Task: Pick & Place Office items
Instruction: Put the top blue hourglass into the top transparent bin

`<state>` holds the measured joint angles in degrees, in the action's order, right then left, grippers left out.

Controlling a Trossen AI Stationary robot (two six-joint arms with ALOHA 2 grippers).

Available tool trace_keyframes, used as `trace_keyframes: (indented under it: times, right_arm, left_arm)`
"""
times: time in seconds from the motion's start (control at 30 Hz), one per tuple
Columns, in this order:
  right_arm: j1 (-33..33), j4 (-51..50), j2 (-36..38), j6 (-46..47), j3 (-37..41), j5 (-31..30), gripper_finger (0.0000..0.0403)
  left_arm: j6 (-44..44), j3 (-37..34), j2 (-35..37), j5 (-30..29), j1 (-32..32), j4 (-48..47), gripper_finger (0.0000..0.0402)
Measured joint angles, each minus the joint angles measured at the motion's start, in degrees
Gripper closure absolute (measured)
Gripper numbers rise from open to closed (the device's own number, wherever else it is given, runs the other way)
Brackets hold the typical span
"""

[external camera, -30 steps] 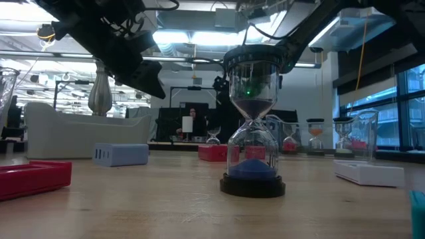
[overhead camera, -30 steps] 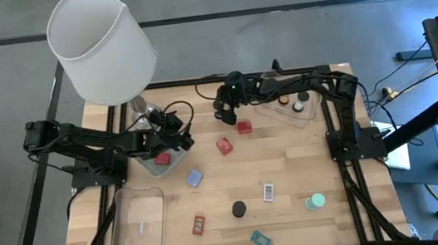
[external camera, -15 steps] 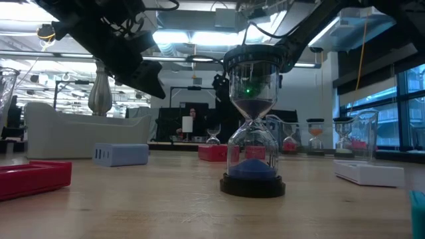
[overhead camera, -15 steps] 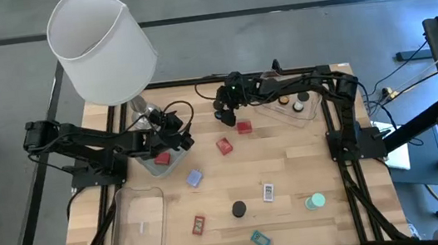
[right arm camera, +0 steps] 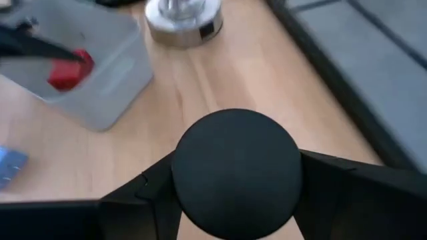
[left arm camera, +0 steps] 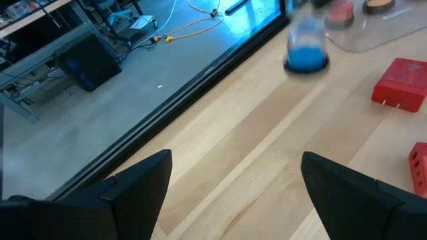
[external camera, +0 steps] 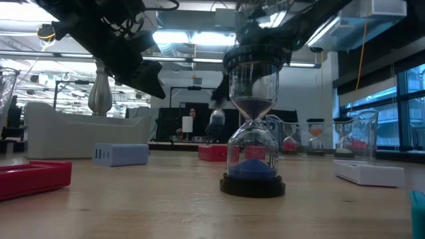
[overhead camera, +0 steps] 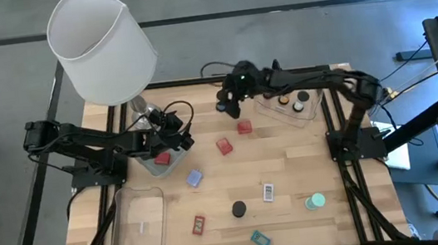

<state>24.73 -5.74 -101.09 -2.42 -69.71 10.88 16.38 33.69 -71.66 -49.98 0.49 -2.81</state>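
Office items lie across the wooden table [overhead camera: 291,160]: three red blocks [overhead camera: 223,145], a blue block [overhead camera: 195,177], a white-labelled bit [overhead camera: 268,192], a dark-capped hourglass [overhead camera: 239,209], a green disc [overhead camera: 316,202] and a teal bit [overhead camera: 259,239]. My right gripper [overhead camera: 227,105] is at the far middle, shut on a small blue-sand hourglass [external camera: 216,118]. My left gripper [overhead camera: 181,140] hangs open over a grey tray [overhead camera: 151,166] holding a red block [overhead camera: 162,157]. My right gripper pinches the hourglass's dark round top cap [right arm camera: 233,170] between its two fingers, one on each side of the rim. The fingers [right arm camera: 143,193] come from above, slanting down. The hourglass hangs upright below them, its blue lower end [left arm camera: 307,57] well off the table.
A white-shaded lamp [overhead camera: 101,45] stands at the far left on its metal base [overhead camera: 143,107]. A clear tray [overhead camera: 306,112] with dark caps sits at the far right, and another clear tray [overhead camera: 139,224] at the near left. Black frame posts edge the table.
My right gripper has gone up and toward the table's far edge with the small hourglass, which is now lifted off the wood and blurred by motion. My left gripper has kept still.
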Motion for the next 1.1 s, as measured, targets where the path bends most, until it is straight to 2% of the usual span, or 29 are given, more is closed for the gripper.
trace_keyframes:
  times: [0.2,0.3,0.47,0.63,0.83,1.0,1.1]
  right_arm:
    - [0.17,-11.7,10.08,-3.12,0.0,-5.22,0.0198]
    - [0.21,-14.05,13.95,-3.86,1.1,-7.66,0.0198]
    - [1.26,-12.68,21.0,-1.02,10.21,-9.28,0.0198]
    - [1.46,-6.16,30.07,2.9,21.35,-16.57,0.0198]
    - [1.48,-5.37,39.37,6.06,28.49,-20.87,0.0194]
    - [1.51,-5.06,40.27,9.56,33.42,-26.57,0.019]
    - [1.51,-1.01,39.07,11.02,36.45,-27.98,0.0196]
  left_arm:
    - [0.85,0.0,0.0,0.31,-0.02,-0.44,0.0071]
    - [1.09,0.0,0.0,0.57,-0.02,-0.95,0.0071]
    - [2.48,0.0,0.0,0.76,-0.09,-2.58,0.0071]
    - [3.91,0.0,0.0,0.61,-0.09,-3.89,0.0071]
    - [4.07,0.0,0.0,0.2,-0.02,-3.4,0.0071]
    - [4.09,0.0,0.0,0.14,-0.02,-2.91,0.0071]
    - [4.09,0.0,0.0,0.13,-0.02,-2.64,0.0071]
